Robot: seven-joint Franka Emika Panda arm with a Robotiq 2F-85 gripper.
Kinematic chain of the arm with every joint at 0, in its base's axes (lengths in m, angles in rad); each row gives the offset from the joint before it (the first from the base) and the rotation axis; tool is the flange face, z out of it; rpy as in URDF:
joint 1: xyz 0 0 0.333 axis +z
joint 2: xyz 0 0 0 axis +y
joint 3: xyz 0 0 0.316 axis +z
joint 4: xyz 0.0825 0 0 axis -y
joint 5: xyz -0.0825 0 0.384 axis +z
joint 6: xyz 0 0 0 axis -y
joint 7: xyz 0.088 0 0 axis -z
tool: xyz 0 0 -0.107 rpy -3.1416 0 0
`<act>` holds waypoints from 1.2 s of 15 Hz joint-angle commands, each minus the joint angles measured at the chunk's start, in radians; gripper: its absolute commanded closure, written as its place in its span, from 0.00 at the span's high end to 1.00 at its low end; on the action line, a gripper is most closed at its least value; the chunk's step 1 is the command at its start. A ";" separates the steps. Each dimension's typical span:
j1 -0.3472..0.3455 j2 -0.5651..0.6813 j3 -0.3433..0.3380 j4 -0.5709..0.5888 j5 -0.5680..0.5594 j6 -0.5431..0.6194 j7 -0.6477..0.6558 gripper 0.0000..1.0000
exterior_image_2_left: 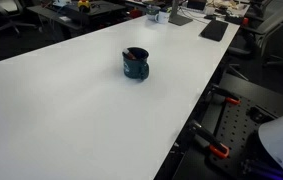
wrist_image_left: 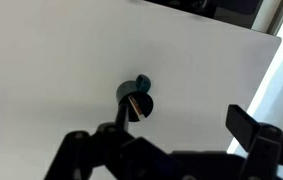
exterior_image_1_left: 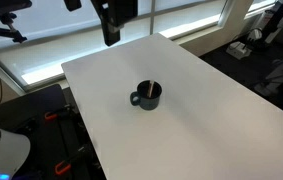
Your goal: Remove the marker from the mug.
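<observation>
Jaws spread wide and empty, my gripper [wrist_image_left: 161, 132] hung high over the white table [exterior_image_1_left: 211, 110], well apart from the work. The mug [wrist_image_left: 136, 98] stood alone near the middle of the tabletop, upright, and from the wrist view it lay ahead of my fingers and a little off their midline, toward the left one. The marker [wrist_image_left: 137, 108] stood inside it, leaning with its upper end against the rim on the side away from the handle (an exterior view showed that lean best, marker [exterior_image_1_left: 155, 88] in mug [exterior_image_1_left: 147, 96]). Its long axis was therefore tilted rather than plumb, and ran slantwise across my wrist picture. My judgement was that I needed to travel forward and down, centre over the protruding end, and turn so the fingers closed across that slant, not along it.
</observation>
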 commanded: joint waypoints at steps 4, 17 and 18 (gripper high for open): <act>-0.027 0.008 0.021 0.002 0.016 -0.002 -0.015 1.00; -0.021 0.085 0.228 -0.372 -0.126 0.784 0.086 1.00; -0.002 0.140 0.225 -0.356 -0.127 0.830 0.076 1.00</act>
